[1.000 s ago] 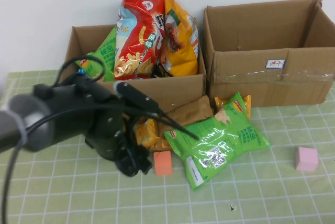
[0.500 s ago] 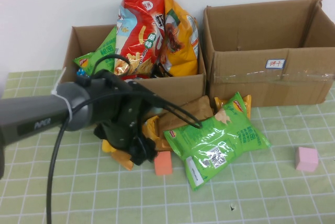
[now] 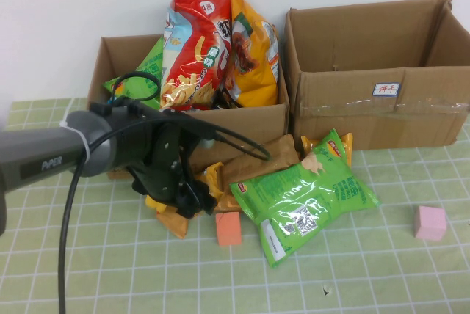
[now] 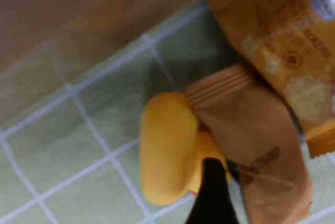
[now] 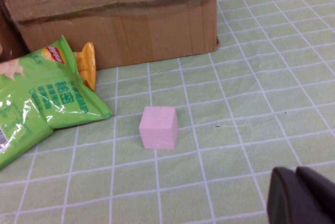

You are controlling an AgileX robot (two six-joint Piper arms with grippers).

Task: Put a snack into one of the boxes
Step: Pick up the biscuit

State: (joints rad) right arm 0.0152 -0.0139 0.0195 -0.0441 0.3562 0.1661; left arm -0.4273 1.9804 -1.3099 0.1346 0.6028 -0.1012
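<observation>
The left pincer is gripping a small orange snack packet on the counter, needing to lift it into the left box; the right pincer, shut and empty, is sitting parked.

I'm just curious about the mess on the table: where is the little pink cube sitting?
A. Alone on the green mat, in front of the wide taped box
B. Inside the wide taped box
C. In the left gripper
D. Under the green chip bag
A: the pink cube sits by itself on the green mat, in front of the wide taped box, apart from the green chip bag and far from the left gripper.
</observation>
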